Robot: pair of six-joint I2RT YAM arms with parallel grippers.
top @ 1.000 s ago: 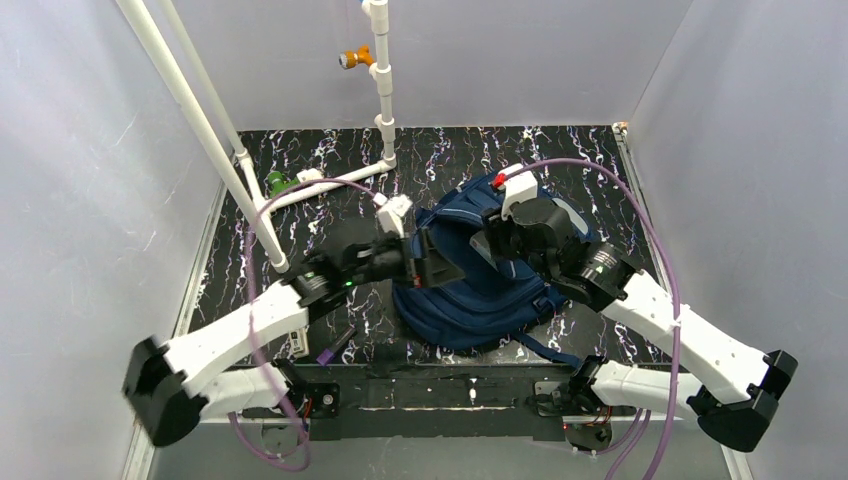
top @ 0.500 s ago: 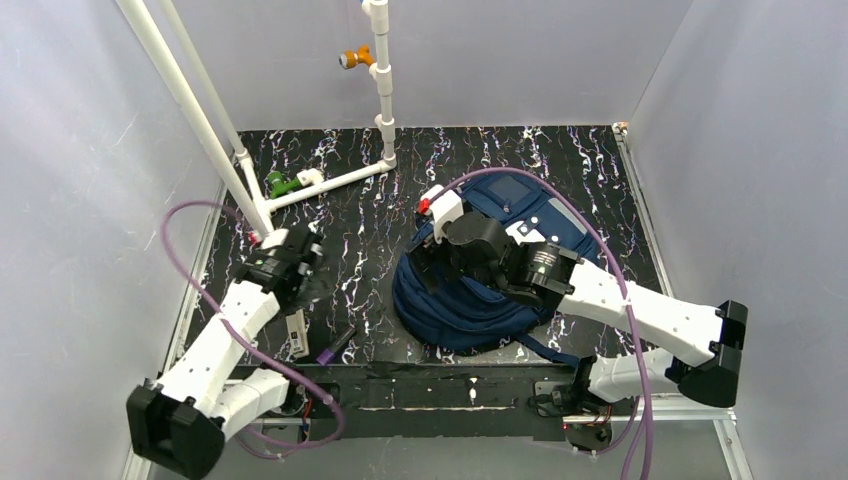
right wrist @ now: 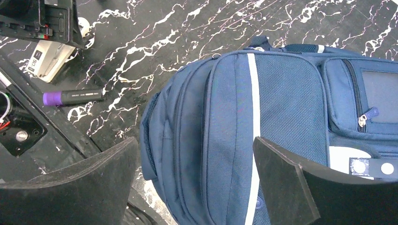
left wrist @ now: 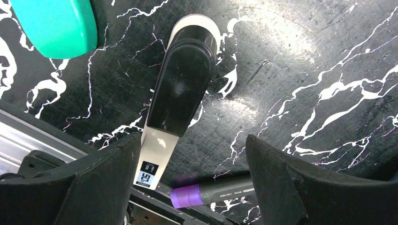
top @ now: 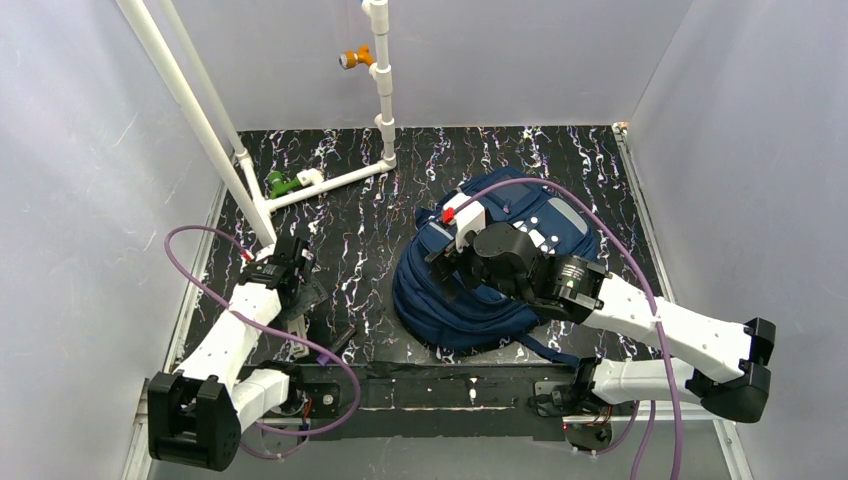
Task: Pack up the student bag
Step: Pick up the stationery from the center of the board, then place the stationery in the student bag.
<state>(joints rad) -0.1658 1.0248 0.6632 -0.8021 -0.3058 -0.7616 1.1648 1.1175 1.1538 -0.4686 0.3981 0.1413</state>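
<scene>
Close to the near left corner of the table (top: 350, 160) lie a purple-capped marker (left wrist: 211, 192) and a black and white stapler-like tool (left wrist: 180, 89). The left gripper (left wrist: 192, 140) hangs over them, wide open and empty, probably to pick one. Farther in, right of the middle, the student bag (right wrist: 281, 93) lies flat. The right gripper (right wrist: 195, 145) hovers above it, fully spread and empty, perhaps to open it.

Marker (top: 342, 338) lies left of student bag (top: 430, 310); both on table (top: 450, 150).

A stapler (left wrist: 180, 89) and a purple-capped marker (left wrist: 213, 191) are laid close together on the marbled table (left wrist: 305, 70) — a teal object (left wrist: 54, 23) is seen nearby.
</scene>
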